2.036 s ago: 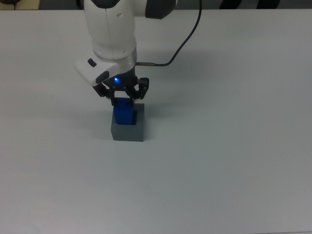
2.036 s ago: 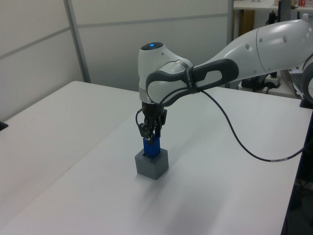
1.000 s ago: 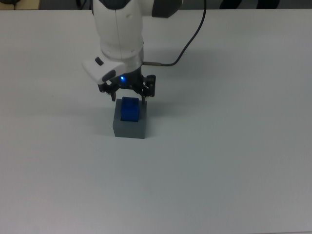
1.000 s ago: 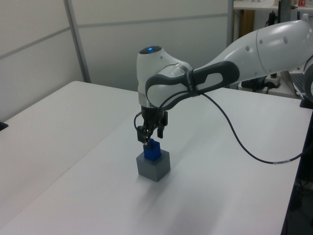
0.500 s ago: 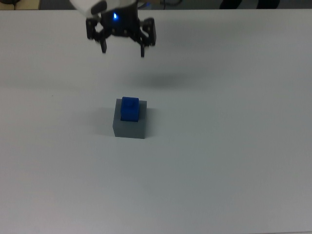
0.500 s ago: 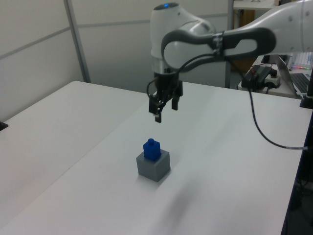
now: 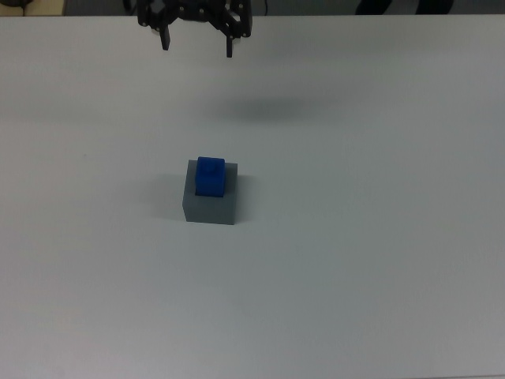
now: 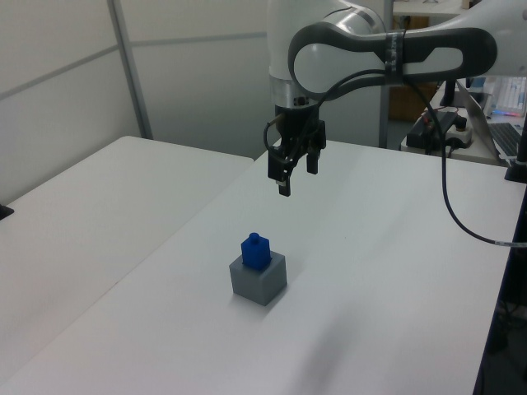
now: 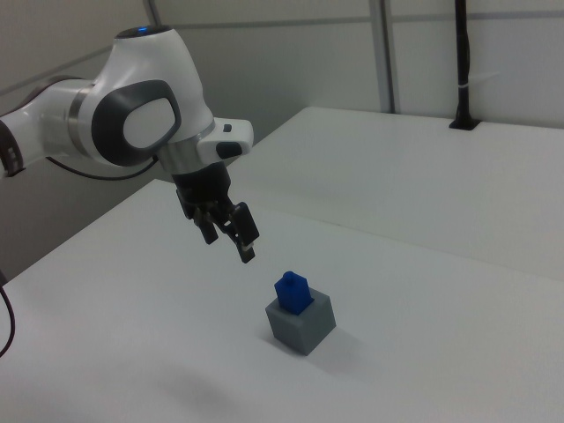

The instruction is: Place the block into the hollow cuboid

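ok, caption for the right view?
Blue block seated in grey hollow cuboid; open claw raised clear.

A white table (image 7: pixel 379 260) carries the hollow cuboid (image 7: pixel 210 207) alone.

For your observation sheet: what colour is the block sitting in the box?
Bright blue block, clearest in the right view.

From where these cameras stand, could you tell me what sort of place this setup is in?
Probably a robotics lab or test cell. A white arm with its end effector hangs over a plain white table holding only a blue block in a grey hollow cuboid, with panelled walls behind.
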